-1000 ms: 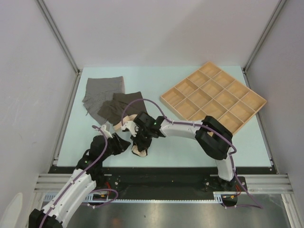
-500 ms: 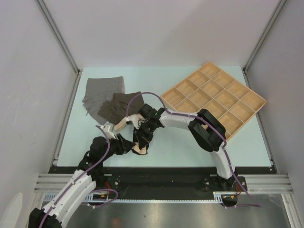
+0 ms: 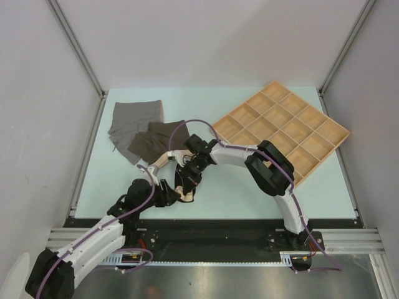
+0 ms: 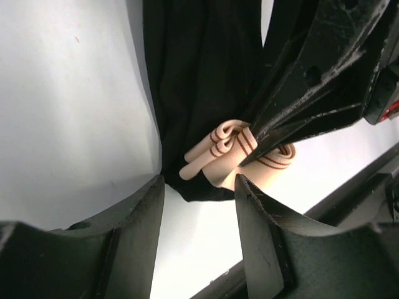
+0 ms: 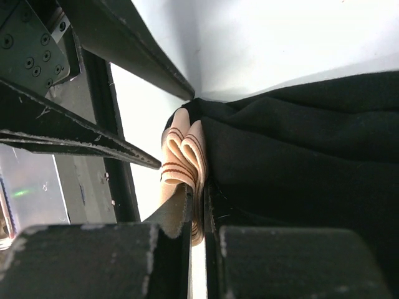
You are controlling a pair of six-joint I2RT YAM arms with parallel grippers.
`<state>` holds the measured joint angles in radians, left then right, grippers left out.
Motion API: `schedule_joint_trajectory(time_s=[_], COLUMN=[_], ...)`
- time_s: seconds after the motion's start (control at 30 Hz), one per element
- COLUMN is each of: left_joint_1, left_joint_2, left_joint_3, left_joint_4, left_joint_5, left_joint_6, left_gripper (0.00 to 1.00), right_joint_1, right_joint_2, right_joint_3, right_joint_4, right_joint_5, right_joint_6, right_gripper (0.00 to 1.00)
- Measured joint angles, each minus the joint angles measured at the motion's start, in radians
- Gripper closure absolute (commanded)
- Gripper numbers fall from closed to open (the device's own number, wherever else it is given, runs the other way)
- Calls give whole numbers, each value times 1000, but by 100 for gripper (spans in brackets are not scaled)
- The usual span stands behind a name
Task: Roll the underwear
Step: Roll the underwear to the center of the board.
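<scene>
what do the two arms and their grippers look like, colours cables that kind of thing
The left arm and right arm match: smooth white links joined by chunky black joints. A thin purple cable runs along each and loops free near the wrist. The fingers are black and tapered, and some show pale scuffs along their edges. No readable markings show.

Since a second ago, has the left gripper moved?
Yes. The left gripper has slid slightly right and a little back toward the robot, up to the black underwear.
</scene>
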<state>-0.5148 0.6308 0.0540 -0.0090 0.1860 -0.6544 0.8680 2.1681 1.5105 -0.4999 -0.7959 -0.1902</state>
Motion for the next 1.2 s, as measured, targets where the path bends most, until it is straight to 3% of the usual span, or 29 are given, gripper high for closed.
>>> schedule_joint_trajectory(time_s=[0.4, 0.5, 0.53, 0.6, 0.63, 0.7, 0.73, 0.83, 1.0, 1.2], left_joint_1=[-22, -35, -40, -51, -57, -65, -68, -71, -72, -72], left_joint_2=[116, 174, 190, 214, 222, 227, 227, 230, 240, 239], left_joint_3=[16, 27, 30, 37, 42, 48, 51, 56, 71, 103], left_joint_4=[102, 150, 162, 180, 187, 191, 187, 178, 153, 82], left_joint_5=[-66, -78, -82, -90, -93, -102, -108, -135, -177, -217], left_joint_6=[0, 5, 9, 11, 11, 11, 8, -13, -64, -106], left_gripper=[47, 54, 64, 75, 86, 100, 100, 100, 100, 100], right_joint_1=[-6, -8, -9, -11, -11, -14, -14, -19, -50, -105], right_joint_2=[16, 18, 20, 26, 29, 29, 29, 27, -19, -179], right_joint_3=[19, 24, 26, 33, 36, 39, 42, 59, 72, 10], right_joint_4=[-19, -26, -29, -35, -37, -40, -41, -43, -46, 32], right_joint_5=[-18, -17, -17, -17, -18, -18, -17, -13, 61, 196], right_joint_6=[-15, -23, -24, -26, -26, -22, -21, -12, 7, 76], right_gripper=[100, 100, 98, 91, 78, 64, 54, 38, 30, 30])
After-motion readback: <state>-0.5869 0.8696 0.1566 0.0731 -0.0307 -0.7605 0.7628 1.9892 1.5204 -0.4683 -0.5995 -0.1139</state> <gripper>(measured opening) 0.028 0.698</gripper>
